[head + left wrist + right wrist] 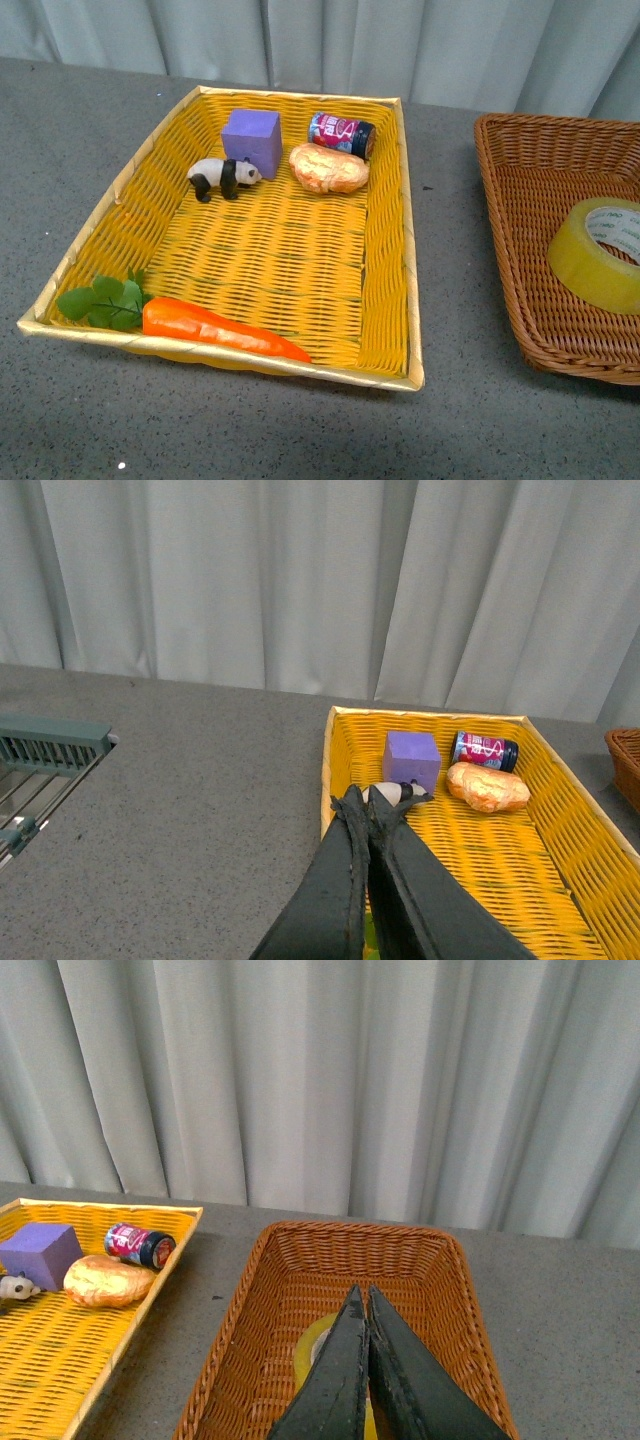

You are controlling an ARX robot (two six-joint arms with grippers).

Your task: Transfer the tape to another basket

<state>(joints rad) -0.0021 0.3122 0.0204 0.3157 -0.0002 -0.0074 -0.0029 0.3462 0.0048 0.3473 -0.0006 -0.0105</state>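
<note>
Yellow tape (597, 254) in wicker basket (520, 290) near rim | left fingers (364, 810) closed, empty | right fingers (362, 1305) closed, empty

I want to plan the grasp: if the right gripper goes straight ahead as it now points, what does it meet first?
I can't say for sure; the tape is lying in the brown basket ahead of the shut right gripper and lower. Depth is unclear, so it might pass over the roll, and whether it would also clear the basket's far wall can't be told.

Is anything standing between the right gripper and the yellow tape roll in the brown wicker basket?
Nothing visible does. The right gripper is held shut and level short of the dark brown wicker basket, with the translucent yellow tape roll ahead of it and lower. No other object shows in that basket.
</note>
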